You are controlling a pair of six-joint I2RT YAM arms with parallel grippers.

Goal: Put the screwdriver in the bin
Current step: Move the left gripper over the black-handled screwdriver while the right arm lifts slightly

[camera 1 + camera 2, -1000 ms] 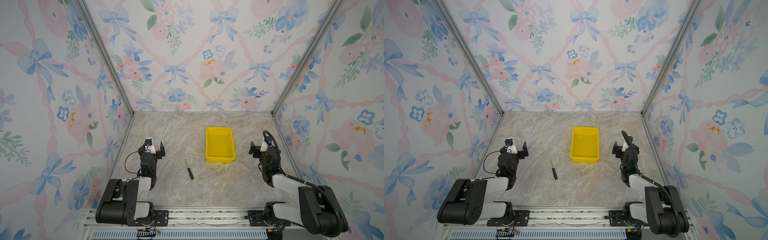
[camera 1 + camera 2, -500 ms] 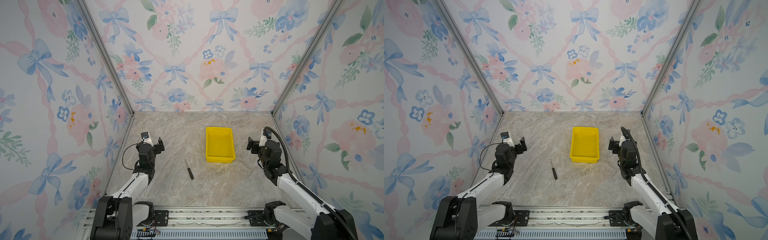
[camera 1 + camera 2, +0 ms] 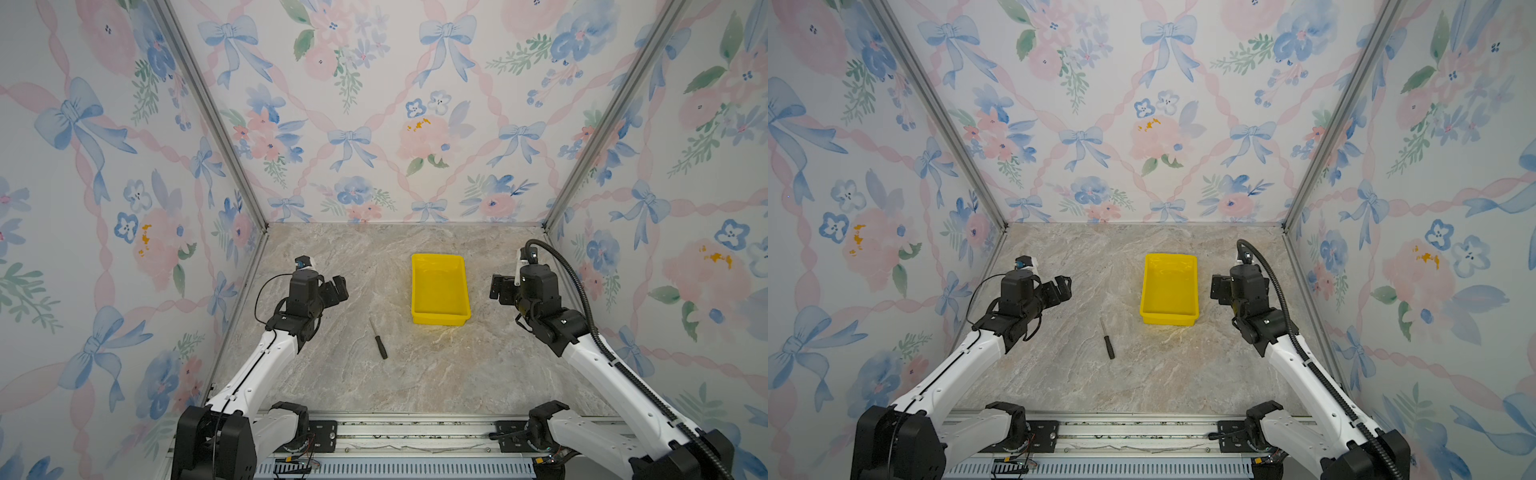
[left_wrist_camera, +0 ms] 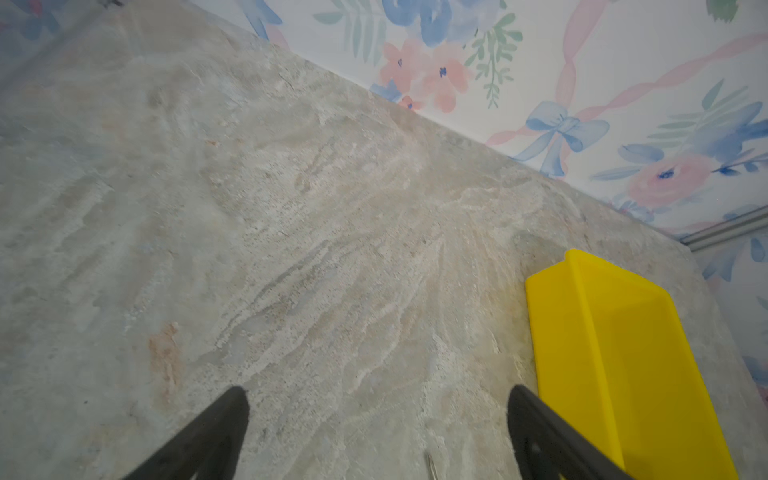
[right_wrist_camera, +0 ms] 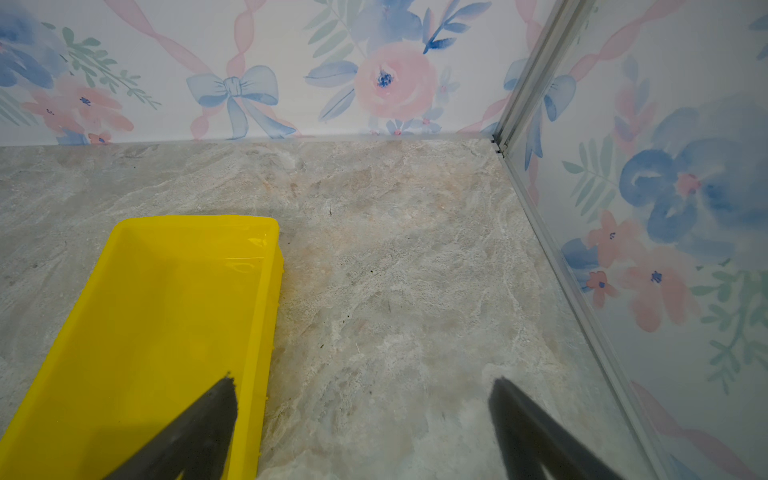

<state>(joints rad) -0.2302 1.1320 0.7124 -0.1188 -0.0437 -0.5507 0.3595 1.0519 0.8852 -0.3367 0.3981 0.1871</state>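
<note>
Lying flat on the table [image 3: 415,386], the screwdriver [image 3: 379,340] sits outside the bin [image 3: 440,319]. It's near the bin's front-left corner but apart from it. Both top views agree (screwdriver [image 3: 1108,340], bin [image 3: 1169,320]). Black handle pts toward the robot's base, thin shaft toward the back wall, leaning a bit left. Nothing touches it.

Left gripper [image 3: 338,289] hangs over the table, left of the screwdriver & further back, well apart from it. Its jaws are spread wide w/ nothing btwn them. In the left wrist view the left gripper [image 4: 374,399] shows two black fingers [image 4: 224,419] far apart over bare table. The bin [image 4: 615,353] is off to one side, and a sliver of the screwdriver's metal tip [image 4: 431,467] shows at the frame edge.

Right gripper [image 3: 498,289] hangs just right of the bin, abt level w/ its middle; top views show a gap btwn them. Its jaws are also wide apart, gripping nothing. In the right wrist view the right gripper [image 5: 361,386] has one finger [image 5: 199,424] overlapping the bin [image 5: 174,299], the other over table.
</note>
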